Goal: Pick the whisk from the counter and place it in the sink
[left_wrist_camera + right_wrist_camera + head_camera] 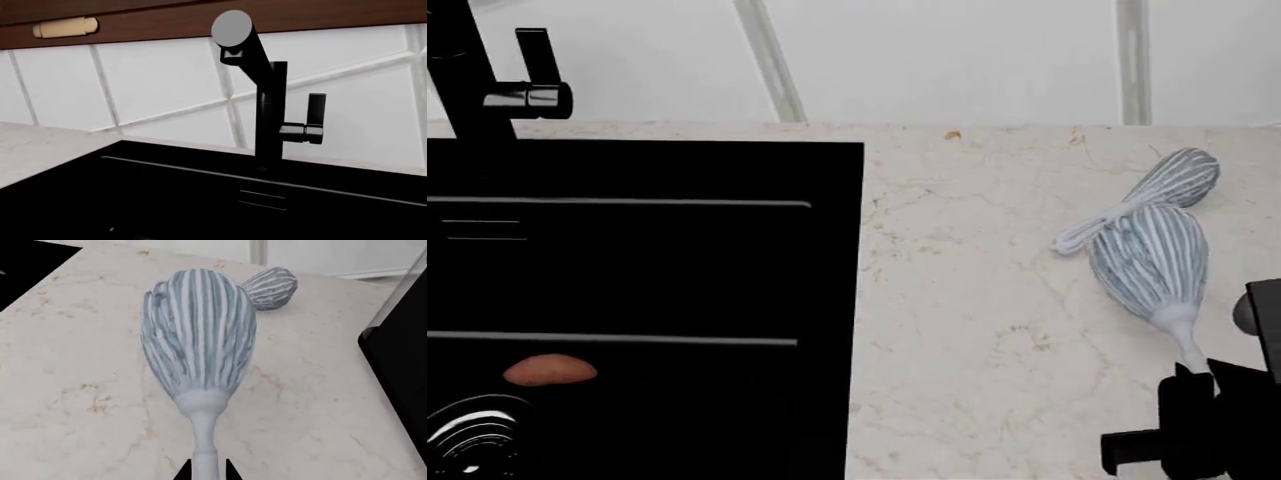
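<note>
The whisk (1149, 258) lies on the cream counter (974, 330) at the right, with its balloon head toward the wall and its white handle toward me. In the right wrist view its blue-grey head (200, 335) fills the middle. My right gripper (203, 472) has its two black fingertips tight against either side of the handle; in the head view it (1192, 392) sits at the handle's near end. The black sink (641, 250) is at the left, also in the left wrist view (200, 200). My left gripper shows in no view.
A slimmer pale whisk (1177, 178) lies against the big whisk's head on the wall side, also seen in the right wrist view (270, 287). The black faucet (270, 110) stands behind the sink. A brown rounded object (550, 371) and the chrome drain (474, 432) lie in the basin.
</note>
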